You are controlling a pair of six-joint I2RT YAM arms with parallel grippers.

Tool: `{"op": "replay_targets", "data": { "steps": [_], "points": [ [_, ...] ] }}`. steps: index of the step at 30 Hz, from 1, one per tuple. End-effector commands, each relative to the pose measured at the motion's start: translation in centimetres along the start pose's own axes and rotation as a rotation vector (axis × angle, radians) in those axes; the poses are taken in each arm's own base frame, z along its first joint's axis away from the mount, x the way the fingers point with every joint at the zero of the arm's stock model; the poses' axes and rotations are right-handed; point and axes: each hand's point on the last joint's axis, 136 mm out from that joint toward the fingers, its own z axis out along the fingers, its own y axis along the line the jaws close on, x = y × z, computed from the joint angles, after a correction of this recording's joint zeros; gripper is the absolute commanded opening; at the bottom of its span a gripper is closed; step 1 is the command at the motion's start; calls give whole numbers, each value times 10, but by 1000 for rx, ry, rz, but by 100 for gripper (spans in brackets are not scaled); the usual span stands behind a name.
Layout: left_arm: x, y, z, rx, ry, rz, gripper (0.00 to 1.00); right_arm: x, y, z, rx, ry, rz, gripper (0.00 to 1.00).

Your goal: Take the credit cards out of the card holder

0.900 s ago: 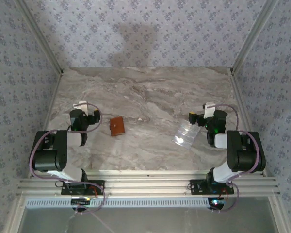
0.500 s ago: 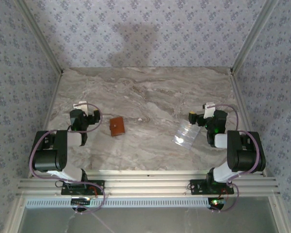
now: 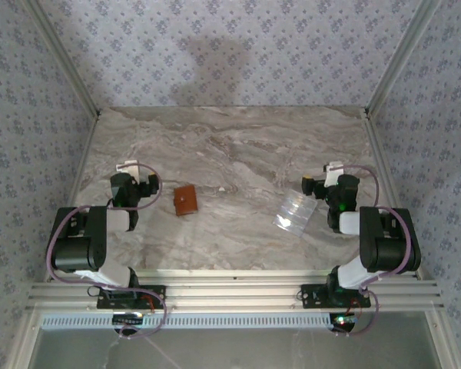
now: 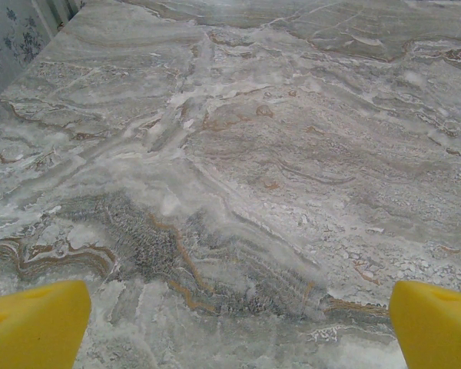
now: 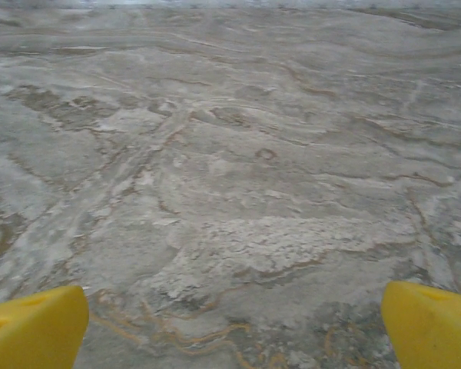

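Small flat brown leather card holder (image 3: 186,201) (brown face up) is shown lying on the marble worktop (image 3: 238,146), near the left gripper (image 4: 238,327) and to its right. Jaws of the left gripper and the right gripper (image 5: 234,327) are spread wide, with nothing held.

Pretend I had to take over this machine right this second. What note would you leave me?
Left gripper: open, empty, low over bare table.
Right gripper: open, empty, also over bare marble.
Card holder: brown, lying flat and apparently folded shut on the table, just to the right of the left gripper and untouched.
Clear plastic sheet: lies beside the right gripper and is not part of the job.
Done: nothing yet.
Left: pick up or pin the card holder, open it, and pull the credit cards out onto the table. The left arm looks the nearer one to start.
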Motion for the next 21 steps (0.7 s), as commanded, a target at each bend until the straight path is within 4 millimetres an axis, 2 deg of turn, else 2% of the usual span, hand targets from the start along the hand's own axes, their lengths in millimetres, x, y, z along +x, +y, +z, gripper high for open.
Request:
{"op": "replay_targets", "data": {
  "steps": [1,10,12,17,21],
  "points": [
    [-8,0,1,10,-28,4,100,-4,-13,3,85,1,17,100],
    [-7,0,1,9,-27,4,100,-5,-13,3,102,-2,8,100],
    [-11,6,0,-33,-27,-5,100,-10,-14,1,123,10,3,100],
    [-33,13,-13,-134,7,11,99,-30,-18,-12,173,60,8,100],
    [-57,2,-24,-168,53,22,100,-42,-14,-27,187,109,31,100]
  ]
}}
